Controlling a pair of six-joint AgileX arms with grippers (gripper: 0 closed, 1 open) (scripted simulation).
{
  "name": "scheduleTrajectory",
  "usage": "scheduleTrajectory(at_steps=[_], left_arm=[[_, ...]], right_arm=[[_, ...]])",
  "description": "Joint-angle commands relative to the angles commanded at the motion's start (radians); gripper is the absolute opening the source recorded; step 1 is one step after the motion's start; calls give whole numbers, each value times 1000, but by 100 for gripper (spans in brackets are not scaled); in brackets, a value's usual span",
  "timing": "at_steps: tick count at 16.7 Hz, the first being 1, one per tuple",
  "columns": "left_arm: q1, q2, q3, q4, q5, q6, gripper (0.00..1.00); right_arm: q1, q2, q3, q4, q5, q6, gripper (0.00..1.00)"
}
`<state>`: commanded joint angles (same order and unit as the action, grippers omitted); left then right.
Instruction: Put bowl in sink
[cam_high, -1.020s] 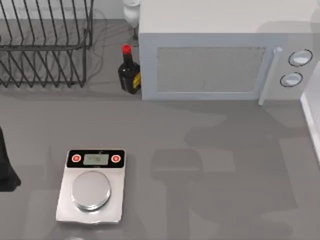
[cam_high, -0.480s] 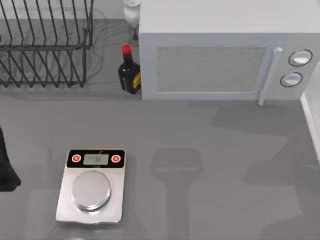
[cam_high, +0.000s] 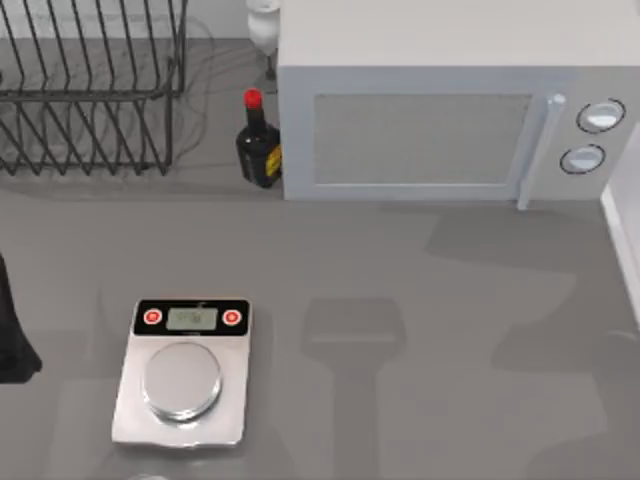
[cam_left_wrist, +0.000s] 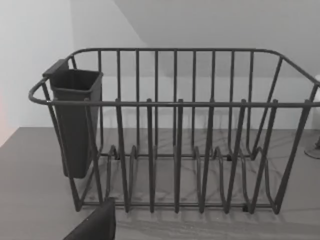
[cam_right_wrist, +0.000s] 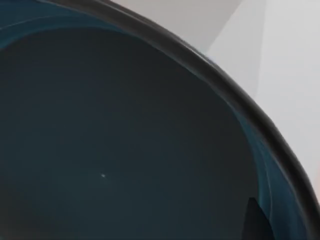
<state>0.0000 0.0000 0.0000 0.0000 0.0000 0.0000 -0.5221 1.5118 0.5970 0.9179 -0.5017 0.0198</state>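
The bowl (cam_right_wrist: 125, 150) sits close under my right wrist camera, its teal inside facing it; whether my right tool grips it I cannot tell. I judge it best to keep the bowl level and travel slowly. My left arm idles facing the dish rack (cam_left_wrist: 175, 130).

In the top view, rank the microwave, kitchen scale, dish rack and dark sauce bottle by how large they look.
1. microwave, largest by far.
2. dish rack, cut off by the frame edge, so its full size is unsure.
3. kitchen scale.
4. sauce bottle, smallest.
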Motion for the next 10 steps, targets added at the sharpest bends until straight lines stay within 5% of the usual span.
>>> scheduleTrajectory(at_steps=[10], left_arm=[[0,0,0,0,0,0,100]], right_arm=[[-12,499,-68,578,2,-7,0]])
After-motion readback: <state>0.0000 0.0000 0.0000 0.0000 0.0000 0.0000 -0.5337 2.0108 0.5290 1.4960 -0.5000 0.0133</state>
